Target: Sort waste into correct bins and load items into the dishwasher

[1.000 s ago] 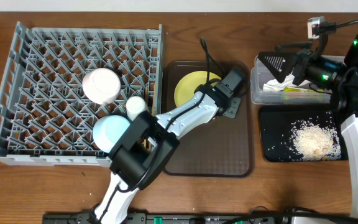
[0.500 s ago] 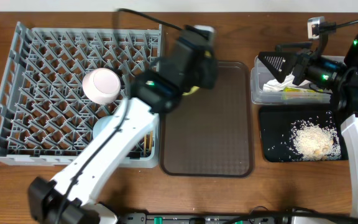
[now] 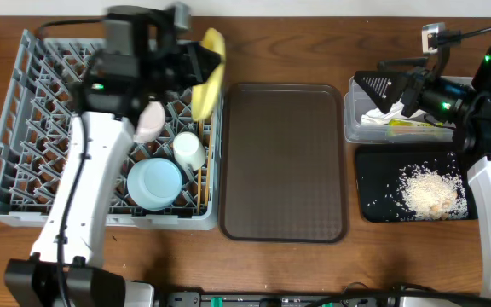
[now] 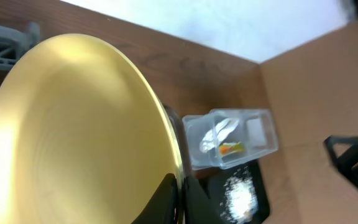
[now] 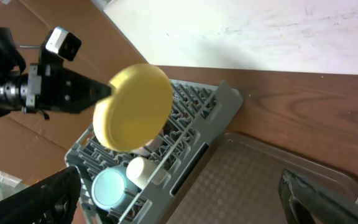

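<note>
While the left end effector is clamped on the plate rim, the plate hangs tilted, nearly edge-on from overhead, above the right rear part of the rack. Left wrist view: plate fills the left half of the frame, two dark fingers pinching its rim at the bottom. Right wrist view: plate in the air, clear of the pegs.

Rack contents, all toward the desk front from the left end effector: pink bowl just under it, partly hidden by the arm; cup next; blue bowl farthest, near the front wall, touching the cup or just short of it, can't tell. Chopsticks lie along the rack's right wall, beside the blue bowl.

Brown tray on the desk to the right of the left end effector, just beside the rack, between the two end effectors.

Right end effector: jaws wide apart, hovering over the tub. Right wrist view has its two fingertips at the lower frame corners, with the rack and brown tray far ahead between them. Wrapper and packet lie in the tub right beneath it. Black tray sits just in front of the tub, on the near side of the right end effector, rice piled in its right half.
</note>
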`<state>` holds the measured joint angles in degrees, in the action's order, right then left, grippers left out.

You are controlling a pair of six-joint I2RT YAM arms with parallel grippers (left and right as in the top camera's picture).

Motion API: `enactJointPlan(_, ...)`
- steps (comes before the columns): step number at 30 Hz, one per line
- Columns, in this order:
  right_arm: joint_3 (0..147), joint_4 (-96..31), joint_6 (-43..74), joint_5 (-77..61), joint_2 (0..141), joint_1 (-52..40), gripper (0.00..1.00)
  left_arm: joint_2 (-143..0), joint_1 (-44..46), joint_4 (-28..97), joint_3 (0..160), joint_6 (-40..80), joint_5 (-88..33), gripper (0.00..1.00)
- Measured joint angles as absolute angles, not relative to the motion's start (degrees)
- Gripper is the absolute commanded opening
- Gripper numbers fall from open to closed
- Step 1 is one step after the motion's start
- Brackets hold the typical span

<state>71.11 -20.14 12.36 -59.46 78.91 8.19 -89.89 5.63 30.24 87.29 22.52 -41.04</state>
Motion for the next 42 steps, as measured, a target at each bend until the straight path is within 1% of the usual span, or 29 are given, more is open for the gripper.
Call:
enactJointPlan(6,71.1,-20.1,12.4,-59.5,78.9,8.2,0.99,-89.9,-0.9,29.8,87.3,22.8,-49.7,0.08)
enactJointPlan(13,71.1,-20.1,12.4,-59.5,78.9,8.2,0.99,-90.1,-2.2,28.8,87.3,24.7,-55.1,0.08)
enactJointPlan(20,71.1,-20.1,12.4,-59.5,78.9,8.2,0.99,-93.4,-2.2,27.2,87.3,26.8,-56.6,0.08)
enactJointPlan(28,71.1,-20.1,12.4,-59.5,78.9,8.2,0.99,-102.2,-2.1,26.3,87.3,28.8,-57.3,0.08)
enactJointPlan(33,71.1,-20.1,12.4,-59.5,78.9,8.2,0.99,-106.5,-2.5,23.2,87.3,30.8,-57.8,0.08)
enactJointPlan(42,71.1,-20.1,12.4,-59.5,78.9,8.2,0.99,-107.2,-4.1,21.2,87.3,33.3,-58.5,0.08)
